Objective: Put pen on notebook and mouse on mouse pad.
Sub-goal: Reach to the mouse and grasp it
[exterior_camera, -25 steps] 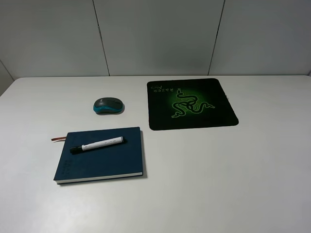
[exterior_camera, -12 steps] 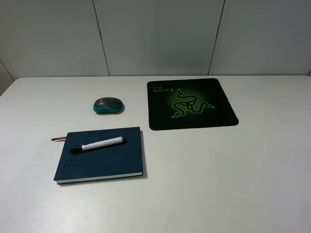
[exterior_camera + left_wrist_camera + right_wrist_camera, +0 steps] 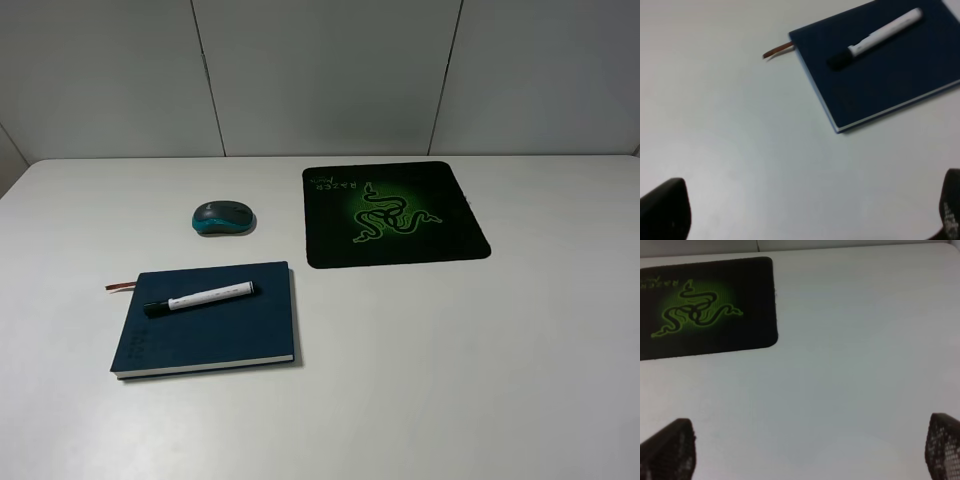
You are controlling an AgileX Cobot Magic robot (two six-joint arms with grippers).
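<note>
Placed: pen [image 3: 200, 298] on notebook [image 3: 210, 340]. Unplaced: mouse [image 3: 224, 217], beside mouse pad [image 3: 395, 214]. Apart, empty: left end effector [image 3: 807, 215], right end effector [image 3: 805, 450]. Risk: rounded mouse squeezed out; pen dislodged if notebook bumped.

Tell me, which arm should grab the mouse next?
Probably the left. The mouse sits on its side, by the notebook its camera sees. The right camera sees only the pad.
</note>
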